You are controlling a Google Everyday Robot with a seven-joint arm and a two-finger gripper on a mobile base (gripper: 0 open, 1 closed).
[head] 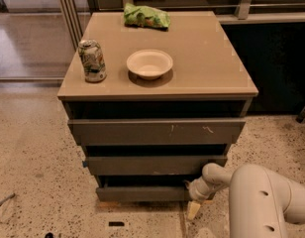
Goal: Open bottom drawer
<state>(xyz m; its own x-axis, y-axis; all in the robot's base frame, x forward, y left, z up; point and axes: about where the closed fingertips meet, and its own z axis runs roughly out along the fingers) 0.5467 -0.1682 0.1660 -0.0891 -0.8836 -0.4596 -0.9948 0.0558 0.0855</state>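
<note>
The cabinet has three grey-brown handleless drawers. The bottom drawer (pixel 142 193) is the lowest, with a plain flat front just above the floor, and a dark gap shows above it. My gripper (pixel 193 208) hangs at the bottom drawer's right end, close to the floor, with a pale fingertip (pixel 193 210) pointing down. The white arm (pixel 256 197) reaches in from the lower right. The middle drawer (pixel 152 164) has a blue tab at its left edge. The top drawer (pixel 155 131) shows pale scratch marks.
On the cabinet top (pixel 212 63) stand a can (pixel 92 60), a white bowl (pixel 149 63) and a green bag (pixel 146 16). Speckled floor (pixel 38 172) lies to the left. A dark cabinet (pixel 281 63) stands at the right.
</note>
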